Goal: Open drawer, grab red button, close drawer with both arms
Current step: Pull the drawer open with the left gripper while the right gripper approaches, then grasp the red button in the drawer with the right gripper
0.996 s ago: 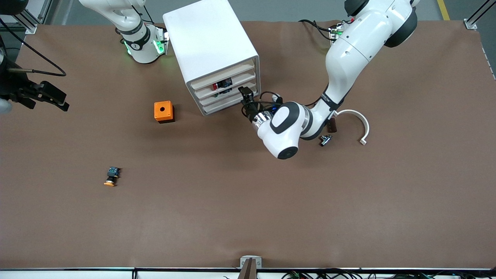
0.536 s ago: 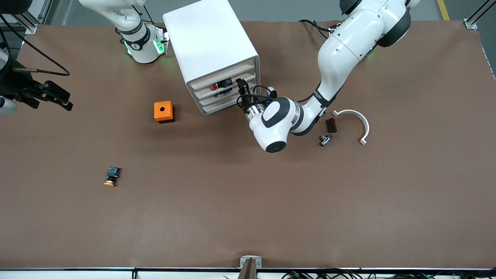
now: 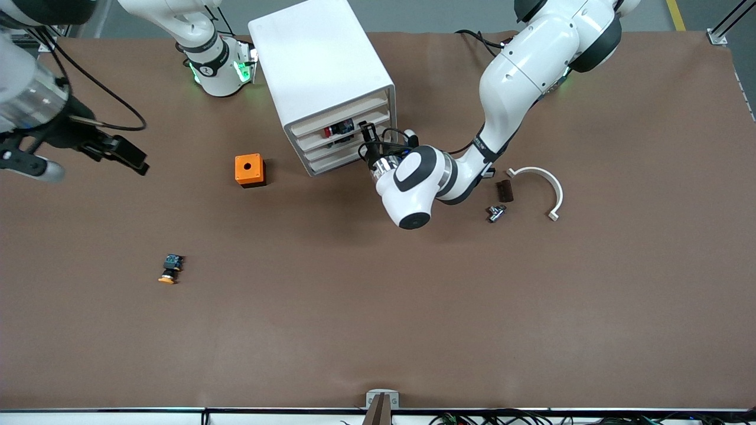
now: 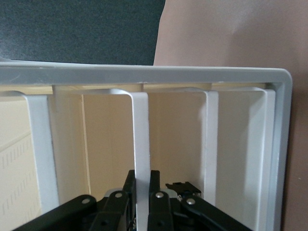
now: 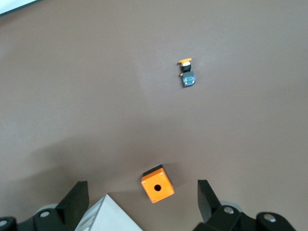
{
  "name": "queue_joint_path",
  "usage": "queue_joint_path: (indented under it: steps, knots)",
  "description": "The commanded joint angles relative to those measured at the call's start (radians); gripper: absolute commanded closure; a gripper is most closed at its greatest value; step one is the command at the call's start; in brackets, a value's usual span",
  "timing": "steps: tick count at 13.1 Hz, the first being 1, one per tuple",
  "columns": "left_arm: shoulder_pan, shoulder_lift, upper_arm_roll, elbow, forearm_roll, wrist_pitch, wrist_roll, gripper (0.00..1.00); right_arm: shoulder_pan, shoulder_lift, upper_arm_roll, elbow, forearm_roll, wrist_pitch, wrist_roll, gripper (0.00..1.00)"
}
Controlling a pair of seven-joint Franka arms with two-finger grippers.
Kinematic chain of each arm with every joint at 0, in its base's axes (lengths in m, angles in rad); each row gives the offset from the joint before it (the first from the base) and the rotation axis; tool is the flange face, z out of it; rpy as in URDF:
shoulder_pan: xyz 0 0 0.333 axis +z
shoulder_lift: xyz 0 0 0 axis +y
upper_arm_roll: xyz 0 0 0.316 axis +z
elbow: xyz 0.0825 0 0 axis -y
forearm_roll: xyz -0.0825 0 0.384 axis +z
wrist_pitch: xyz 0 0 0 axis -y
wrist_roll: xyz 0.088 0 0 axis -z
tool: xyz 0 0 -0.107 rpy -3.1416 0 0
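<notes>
The white cabinet [image 3: 322, 65] stands at the robots' side of the table, its four cream drawer fronts pushed in. My left gripper [image 3: 367, 134] is at one of the middle drawers [image 3: 354, 140]. In the left wrist view it [image 4: 141, 179] is shut on that drawer's thin white front lip [image 4: 141, 130]. The red-capped button [image 3: 334, 129] shows through the cabinet's front, inside an upper drawer. My right gripper [image 3: 133, 162] hangs open and empty over the right arm's end of the table, apart from the cabinet.
An orange cube with a hole [image 3: 250, 170] [image 5: 157, 185] sits beside the cabinet. A yellow-orange-capped button [image 3: 170, 269] [image 5: 186, 72] lies nearer the front camera. Toward the left arm's end lie a white curved piece [image 3: 540, 180], a dark block [image 3: 504, 190] and a small metal part [image 3: 495, 212].
My left gripper moved in to the cabinet front and closed on the drawer's lip. The right gripper swung some way toward the orange cube.
</notes>
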State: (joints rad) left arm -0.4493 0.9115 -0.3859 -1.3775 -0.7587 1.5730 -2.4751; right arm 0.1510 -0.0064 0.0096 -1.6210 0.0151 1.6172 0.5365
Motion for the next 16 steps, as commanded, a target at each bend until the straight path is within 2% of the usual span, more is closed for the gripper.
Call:
queue_joint_path:
  steps: [1,2,6,8,9,10,11,13,16]
  knots:
    - [0.032,-0.002,0.015,0.028,0.013,-0.010,0.013,0.99,0.030,0.049,0.009,0.007,0.044,0.001,0.144,0.00]
    - [0.043,-0.006,0.042,0.047,0.012,-0.011,0.045,0.99,0.025,0.063,0.027,0.007,0.081,0.004,0.173,0.00]
    - [0.129,-0.005,0.058,0.103,0.009,0.024,0.061,0.98,0.024,0.123,0.125,0.004,0.088,0.023,0.388,0.00]
    - [0.135,-0.005,0.059,0.104,0.009,0.060,0.068,0.89,0.024,0.157,0.195,0.003,0.086,0.044,0.523,0.00]
    - [0.135,-0.005,0.059,0.103,0.009,0.085,0.080,0.71,0.024,0.178,0.232,0.003,0.082,0.055,0.593,0.00]
    - [0.133,-0.005,0.061,0.103,0.009,0.091,0.082,0.25,0.025,0.198,0.271,0.000,0.079,0.075,0.667,0.00]
    - [0.133,-0.005,0.061,0.103,0.009,0.091,0.082,0.01,0.025,0.216,0.303,-0.002,0.075,0.096,0.730,0.00]
    - [0.135,-0.010,0.061,0.103,0.012,0.091,0.088,0.01,0.033,0.256,0.361,-0.005,0.071,0.154,0.860,0.00]
    - [0.162,-0.034,0.076,0.103,0.015,0.088,0.186,0.01,0.067,0.321,0.414,-0.013,-0.006,0.225,1.025,0.00]
